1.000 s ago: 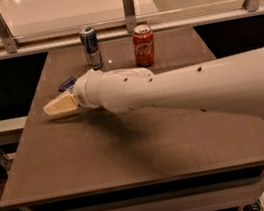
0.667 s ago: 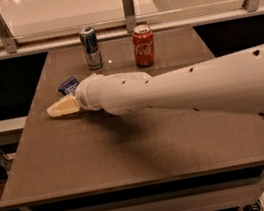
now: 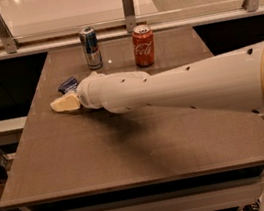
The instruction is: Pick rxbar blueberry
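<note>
The rxbar blueberry (image 3: 68,84) lies flat on the counter (image 3: 130,153), just past the jaws on their far side and a touch toward the arm. Only its dark blue upper end with a little pale lettering shows; the rest is covered by the wrist. Whether the wrapper touches the jaws cannot be made out.

The gripper (image 3: 64,103) sits low over the counter's left part, its cream tips pointing left toward the counter's edge. They read as one pale wedge, so I cannot tell whether the jaws are spread or pressed together, and nothing shows between them.

Behind the jaws the thick white arm (image 3: 180,91) runs off to the right and out of the picture, throwing a soft shadow on the counter on the near side of the jaws.

Farther beyond the jaws, near the back edge, a slim blue-and-silver can (image 3: 91,47) stands upright. A red cola can (image 3: 144,45) stands upright to its right, apart from it. Both are well clear of the jaws and the bar.
</note>
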`<state>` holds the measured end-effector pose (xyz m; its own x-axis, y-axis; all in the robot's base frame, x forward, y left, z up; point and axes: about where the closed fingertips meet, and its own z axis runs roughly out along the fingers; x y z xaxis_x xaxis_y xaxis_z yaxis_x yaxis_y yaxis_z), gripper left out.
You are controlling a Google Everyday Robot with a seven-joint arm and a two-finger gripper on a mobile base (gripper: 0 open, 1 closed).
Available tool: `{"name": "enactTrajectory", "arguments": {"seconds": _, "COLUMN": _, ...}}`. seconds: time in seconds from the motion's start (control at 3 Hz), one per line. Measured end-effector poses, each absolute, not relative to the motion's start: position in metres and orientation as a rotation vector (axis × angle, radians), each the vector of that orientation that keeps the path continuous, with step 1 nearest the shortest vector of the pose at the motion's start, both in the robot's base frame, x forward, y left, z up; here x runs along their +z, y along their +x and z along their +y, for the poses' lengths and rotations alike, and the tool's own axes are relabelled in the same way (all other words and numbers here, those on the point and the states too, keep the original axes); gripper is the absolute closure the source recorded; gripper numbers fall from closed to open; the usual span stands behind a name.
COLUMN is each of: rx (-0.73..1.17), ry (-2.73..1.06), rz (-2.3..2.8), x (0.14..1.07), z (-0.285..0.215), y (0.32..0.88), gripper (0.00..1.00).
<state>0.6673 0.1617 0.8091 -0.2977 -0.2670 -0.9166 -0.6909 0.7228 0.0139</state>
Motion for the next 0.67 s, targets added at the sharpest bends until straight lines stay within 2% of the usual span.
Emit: {"name": "enactTrajectory", "arguments": {"seconds": 0.67, "rx": 0.505, "ry": -0.743, "rz": 1.876, "x": 0.817, "z": 0.1616, "y": 0.6673, "gripper": 0.84}}
